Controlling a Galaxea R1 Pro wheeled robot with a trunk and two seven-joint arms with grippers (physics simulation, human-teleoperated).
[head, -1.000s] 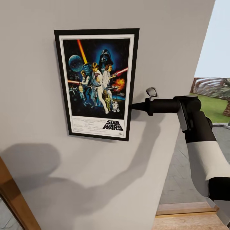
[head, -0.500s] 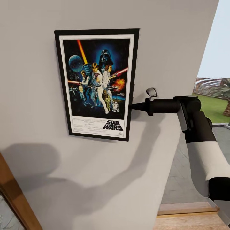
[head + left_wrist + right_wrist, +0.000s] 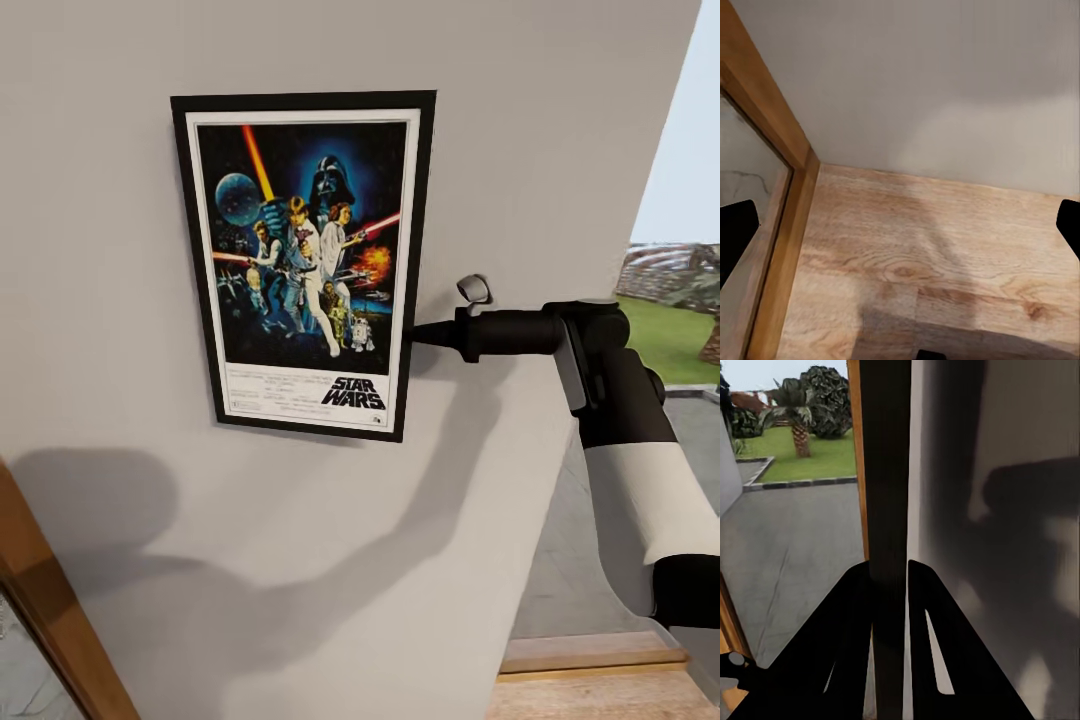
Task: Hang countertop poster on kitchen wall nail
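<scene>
In the head view, the rectangular black-framed Star Wars poster (image 3: 305,262) with its white margin and dark blue art lies flat and upright against the plain off-white wall (image 3: 540,120). The black right gripper (image 3: 415,334) reaches in from the side on a black-and-white arm and meets the frame's right edge near its lower end. A brown wooden frame edge (image 3: 45,600) slants across the lower corner on the robot's left, and pale wood flooring (image 3: 590,680) shows low on the right.

In the left wrist view, the left gripper's black fingertips (image 3: 735,229) sit far apart at opposite edges, spread wide with nothing between them, above light wood-grain floor (image 3: 922,262) where it meets the wall.

In the right wrist view, the right gripper's (image 3: 891,585) two dark fingers are closed narrowly on the poster's black frame edge (image 3: 886,457), which runs straight between them beside the shadowed wall.
</scene>
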